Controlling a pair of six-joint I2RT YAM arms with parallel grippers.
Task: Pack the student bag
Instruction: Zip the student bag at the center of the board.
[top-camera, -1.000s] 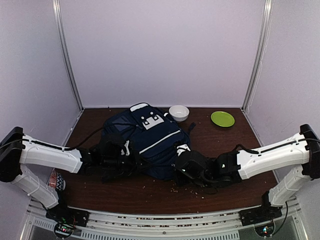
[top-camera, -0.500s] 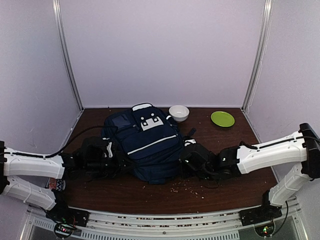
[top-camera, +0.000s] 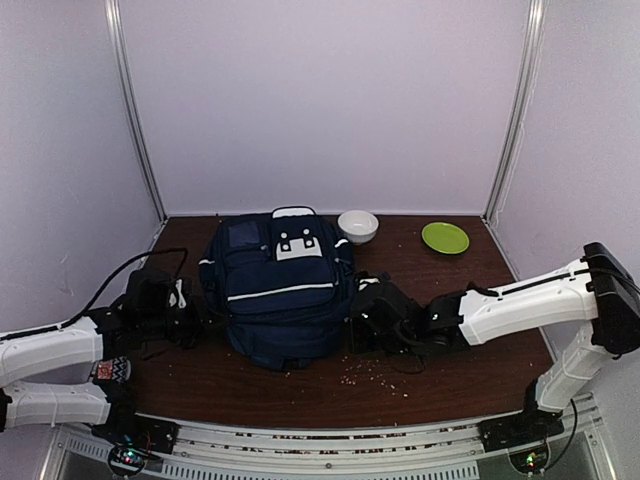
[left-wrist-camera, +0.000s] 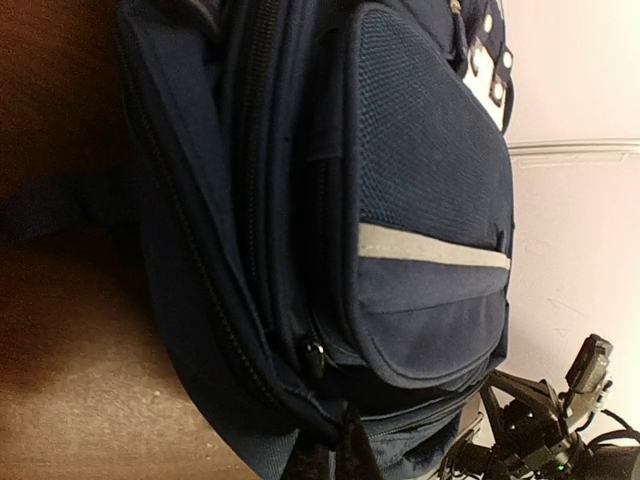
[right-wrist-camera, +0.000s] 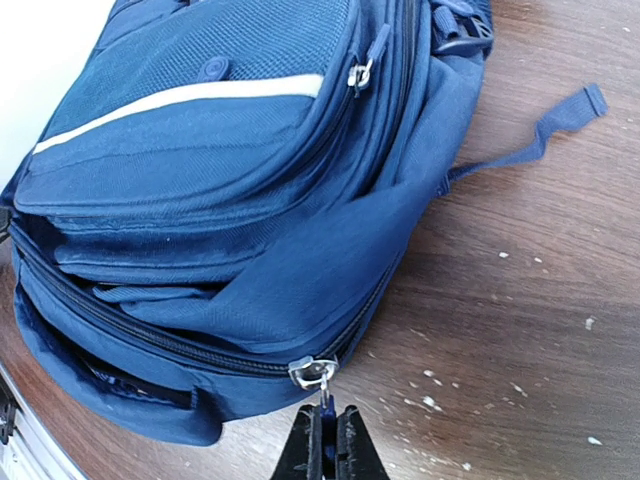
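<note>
From above: student bag (top-camera: 280, 290) at mid-worktop, front pockets toward the camera, flanked by both arms. Left pincer (top-camera: 196, 318) against its left flank, right pincer (top-camera: 355, 330) at its right lower corner. White bowl (top-camera: 358, 225) just beside the bag's top corner, green plate (top-camera: 445, 237) farther right. Dark brown wooden worktop (top-camera: 230, 390), strewn with pale crumbs (top-camera: 375, 375) in front of the bag. Plain pale walls (top-camera: 320, 100) on three sides, metal posts at the back corners.

Left wrist: bag filling the frame, striped pocket to the right, a zip track running down toward the fingers. Pincer clenched at the lower seam; fabric or tab between the tips, not possible to tell.

Right wrist: pincer clenched on the zip pull (right-wrist-camera: 324, 398), slider at the bag's near corner, loose strap end (right-wrist-camera: 560, 120) lying on the wood beyond.

Probably the step in hand: running the main zip along its track. Pull along the line of the teeth, never outward from the bag. Brace the near corner with the right as the left pulls, to stop sliding and bunching on the smooth wood. Slow down round the corner. Keep strap and crumbs clear of the teeth.
</note>
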